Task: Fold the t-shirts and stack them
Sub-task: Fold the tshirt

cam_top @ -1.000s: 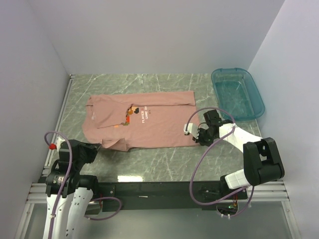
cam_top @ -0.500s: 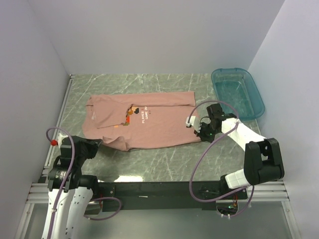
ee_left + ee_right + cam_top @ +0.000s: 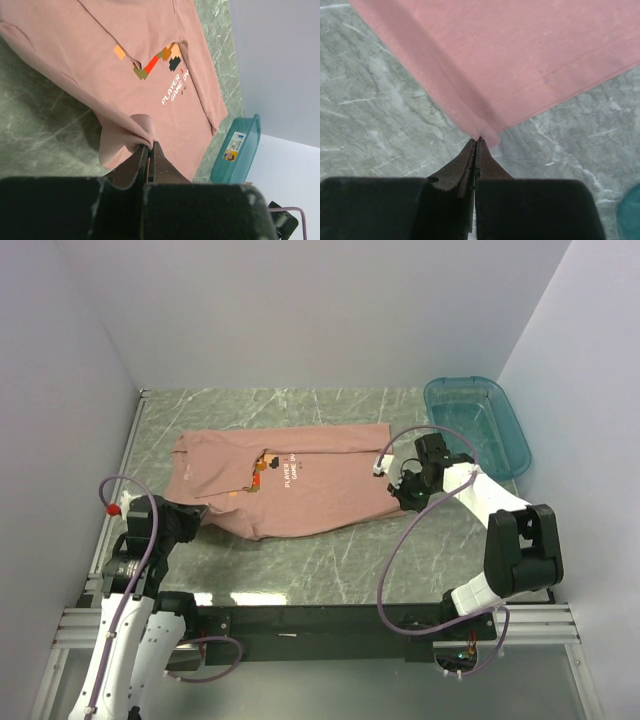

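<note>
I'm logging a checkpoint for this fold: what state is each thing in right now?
t-shirt: print up, partly folded, pinched at both near corners.
left tool: shut on the t-shirt's bunched near-left corner.
right tool: shut on the t-shirt's near-right corner.
teal tub: upright, apart from the t-shirt.

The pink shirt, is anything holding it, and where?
The left gripper pinches the shirt at its near-left edge; the right gripper pinches its near-right corner.

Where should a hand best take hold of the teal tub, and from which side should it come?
Pinch the rim of the teal tub on its left long wall, coming from above: it stands upright and open, the walls are thin, and that wall is nearest to the right hand.
</note>
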You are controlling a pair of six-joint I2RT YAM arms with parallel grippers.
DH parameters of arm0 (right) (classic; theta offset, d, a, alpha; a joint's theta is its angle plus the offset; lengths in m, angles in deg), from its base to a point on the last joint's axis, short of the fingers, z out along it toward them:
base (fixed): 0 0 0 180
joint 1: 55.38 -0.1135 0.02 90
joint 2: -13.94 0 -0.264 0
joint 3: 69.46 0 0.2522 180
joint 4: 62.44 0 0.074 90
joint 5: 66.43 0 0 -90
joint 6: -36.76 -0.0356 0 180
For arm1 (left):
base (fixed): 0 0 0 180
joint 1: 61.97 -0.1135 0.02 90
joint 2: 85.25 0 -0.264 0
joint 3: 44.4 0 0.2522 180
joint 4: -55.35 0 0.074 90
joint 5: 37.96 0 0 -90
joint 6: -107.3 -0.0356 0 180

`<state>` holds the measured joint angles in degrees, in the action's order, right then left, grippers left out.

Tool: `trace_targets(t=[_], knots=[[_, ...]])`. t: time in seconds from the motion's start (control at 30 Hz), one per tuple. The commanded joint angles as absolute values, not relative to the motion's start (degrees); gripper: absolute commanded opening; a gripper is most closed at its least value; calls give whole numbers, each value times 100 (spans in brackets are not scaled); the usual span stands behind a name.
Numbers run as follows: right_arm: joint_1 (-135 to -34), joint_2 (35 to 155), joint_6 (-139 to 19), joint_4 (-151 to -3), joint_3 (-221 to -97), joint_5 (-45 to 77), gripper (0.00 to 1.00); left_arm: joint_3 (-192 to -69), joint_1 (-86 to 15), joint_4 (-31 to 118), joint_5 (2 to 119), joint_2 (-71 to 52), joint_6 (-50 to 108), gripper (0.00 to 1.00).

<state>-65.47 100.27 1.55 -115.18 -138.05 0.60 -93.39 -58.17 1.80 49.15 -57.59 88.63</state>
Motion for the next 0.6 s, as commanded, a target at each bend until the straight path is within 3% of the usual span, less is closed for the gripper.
trace_targets(t=[0.0, 0.23, 0.3, 0.33, 0.37, 0.43, 0.57], knots=[[-6461, 10104, -15, -11488, -14053, 71, 0, -9640, -5810, 634, 4906, -5669, 8700, 0], [-6382, 10148, 125, -11776, -14087, -25, 1, -9649, -5810, 705, 5072, -5616, 8454, 0], [-6382, 10070, 380, -12170, -14158, -288, 11, -9596, -5810, 652, 5299, -5651, 8375, 0], [-6408, 10026, 459, -12303, -14245, -376, 28, -9561, -5810, 565, 5388, -5677, 8305, 0], [-6443, 9973, 564, -12427, -14307, -490, 34, -9500, -5810, 495, 5485, -5756, 8295, 0], [-6671, 9876, 591, -12717, -14491, -763, 41, -9429, -5810, 336, 5652, -5861, 8243, 0], [-7698, 9928, 154, -12692, -14824, -1036, 44, -9271, -5810, -94, 5775, -6212, 8234, 0]])
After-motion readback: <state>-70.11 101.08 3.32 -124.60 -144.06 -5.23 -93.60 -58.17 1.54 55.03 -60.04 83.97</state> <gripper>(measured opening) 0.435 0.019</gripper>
